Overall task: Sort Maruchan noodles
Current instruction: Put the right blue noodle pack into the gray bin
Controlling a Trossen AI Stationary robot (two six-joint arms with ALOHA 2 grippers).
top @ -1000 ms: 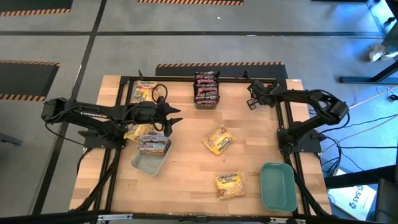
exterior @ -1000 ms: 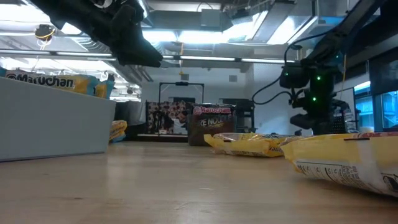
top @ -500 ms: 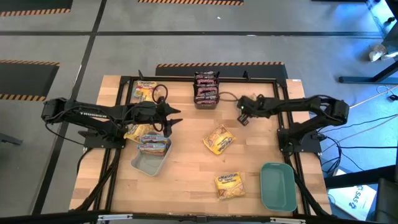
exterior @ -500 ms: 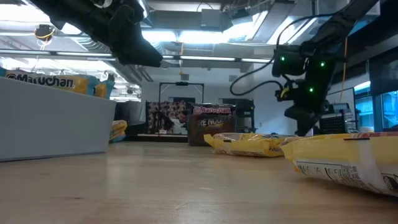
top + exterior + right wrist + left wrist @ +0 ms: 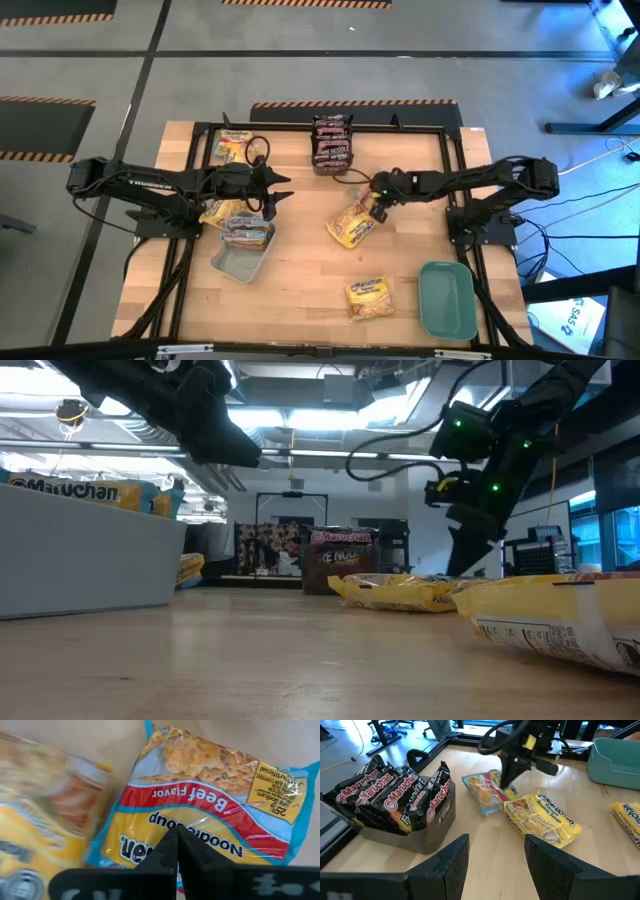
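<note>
— Noodle packets (image 5: 352, 224): where are they, and how are the arms posed?

— One yellow one lies mid-table (image 5: 300, 290), another nearer the front by the teal tray (image 5: 447, 300). The right hand (image 5: 378, 205), stretched across with fingers pressed together, holds a beef-flavor packet (image 5: 210, 815). The left hand (image 5: 276, 191), parted and empty, hangs above the grey tray (image 5: 240, 262).

— And dark packets?

— Several, stacked in a bin (image 5: 333, 142).

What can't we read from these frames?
- Low view: grey tray wall hides its contents.
- Right wrist view: shut right end effector covers the beef packet name; neighbouring yellow packet blurred.
- High view: packet flavour text too small.
</note>
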